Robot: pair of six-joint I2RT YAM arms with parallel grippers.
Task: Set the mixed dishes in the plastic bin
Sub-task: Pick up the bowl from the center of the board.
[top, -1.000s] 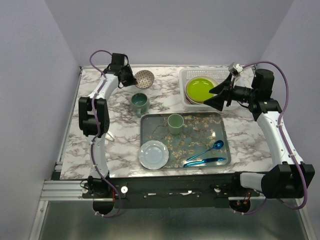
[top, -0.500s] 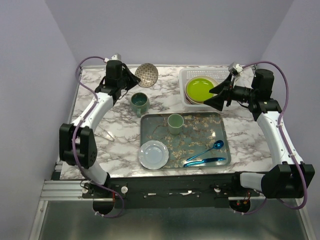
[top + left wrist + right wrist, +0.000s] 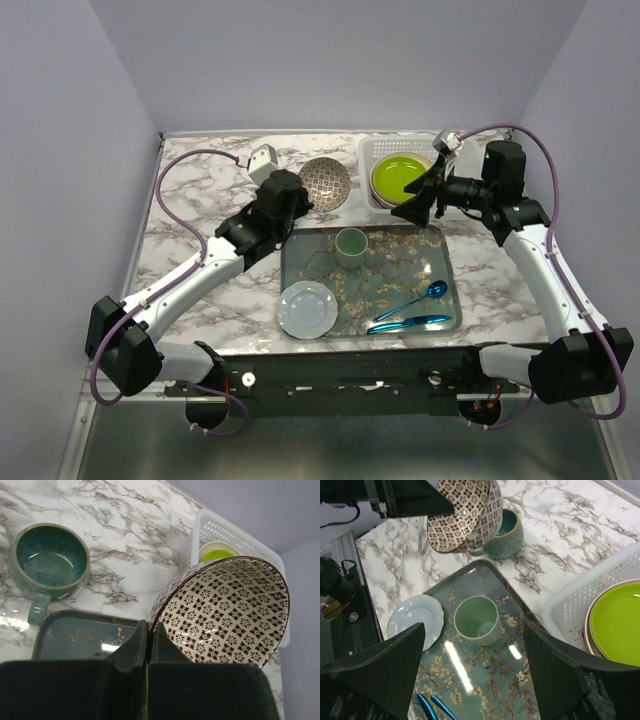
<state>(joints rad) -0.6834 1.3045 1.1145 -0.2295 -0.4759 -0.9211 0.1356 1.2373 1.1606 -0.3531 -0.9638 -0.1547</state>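
Observation:
My left gripper [image 3: 305, 196] is shut on the rim of the small brown-white patterned bowl [image 3: 326, 177] and holds it tilted in the air, just left of the white plastic bin [image 3: 372, 150]. In the left wrist view the fingers [image 3: 148, 627] pinch the bowl's [image 3: 225, 607] rim. The bin [image 3: 222, 530] holds a lime green plate [image 3: 400, 178] on stacked plates. The dark teal mug [image 3: 50, 562] stands on the marble table and is hidden under my left arm in the top view. My right gripper [image 3: 418, 195] is open and empty, in front of the bin.
A grey floral tray [image 3: 400, 270] in the middle holds a pale green cup [image 3: 350, 245], a pale blue plate [image 3: 307, 308] and blue cutlery [image 3: 412, 308]. The right wrist view shows the cup [image 3: 477, 620], the tray [image 3: 485, 680] and the bin's corner [image 3: 570, 605].
My left arm has swung right from the table's far left corner, carrying the bowl to just left of the bin. My right gripper has shifted slightly left.

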